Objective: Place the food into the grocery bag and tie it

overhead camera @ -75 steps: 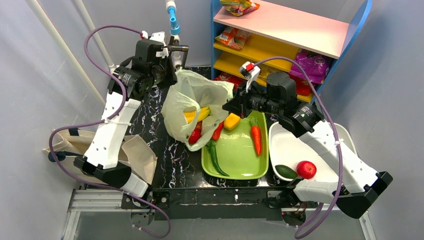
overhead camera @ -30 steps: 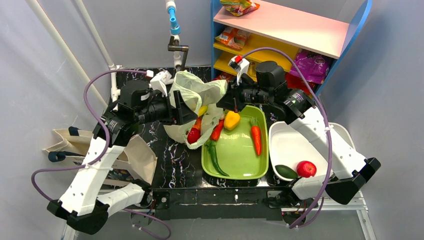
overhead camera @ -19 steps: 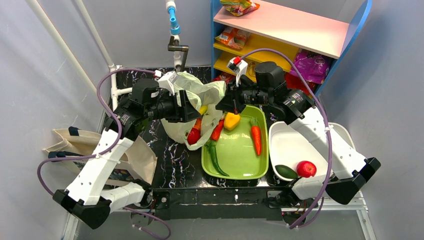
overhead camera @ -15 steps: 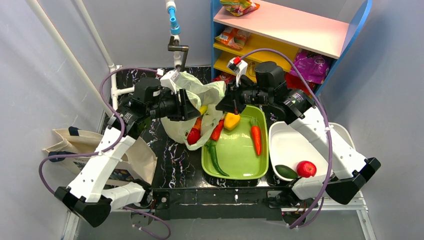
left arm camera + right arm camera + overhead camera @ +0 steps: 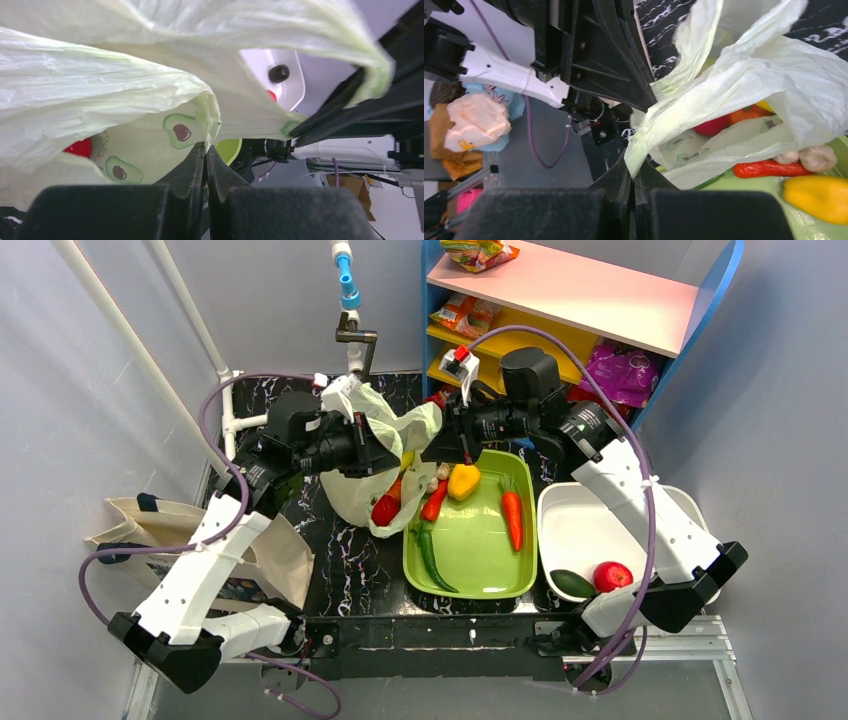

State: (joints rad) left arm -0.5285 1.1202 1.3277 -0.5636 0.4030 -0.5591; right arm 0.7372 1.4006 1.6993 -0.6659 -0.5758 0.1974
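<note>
We hold the left gripper point(image 5: 205, 148) and right gripper point(image 5: 633, 169) pinched shut on opposite rims of the bag point(image 5: 362, 502), lying far-centre, just left of the tray point(image 5: 478, 565), likely to spread its mouth for the food point(image 5: 512, 520).

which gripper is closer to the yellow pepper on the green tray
Right. The right gripper pinches the grocery bag rim just beyond the yellow pepper. The left gripper is farther left, across the bag's mouth, pinching the opposite rim.
</note>
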